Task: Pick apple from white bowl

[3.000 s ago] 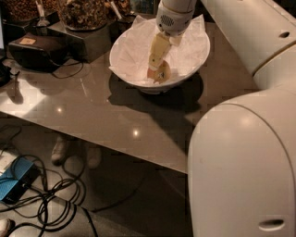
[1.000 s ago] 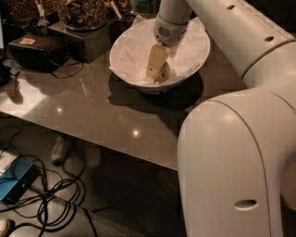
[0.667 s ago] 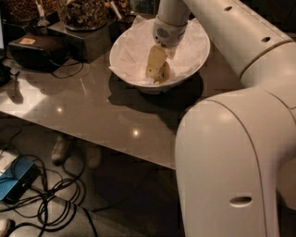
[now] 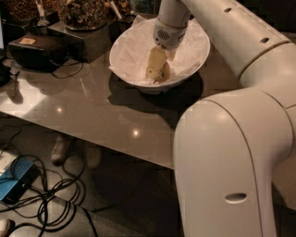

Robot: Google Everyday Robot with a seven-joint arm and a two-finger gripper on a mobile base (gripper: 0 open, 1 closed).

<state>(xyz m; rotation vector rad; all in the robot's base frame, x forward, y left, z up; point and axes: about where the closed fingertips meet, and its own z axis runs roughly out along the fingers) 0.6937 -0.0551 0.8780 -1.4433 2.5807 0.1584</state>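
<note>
The white bowl, lined with crumpled white napkins, stands on the grey table at the back centre. My gripper reaches straight down from the white arm into the middle of the bowl. A small yellow-green round shape, the apple, shows right at the gripper's tip on the napkins. It is partly hidden by the gripper. I cannot tell whether the gripper holds it.
Dark containers of brown snacks stand behind the bowl at the left. A black box with a cable lies at the far left. My arm's large white body fills the right foreground. Cables and a blue device lie on the floor.
</note>
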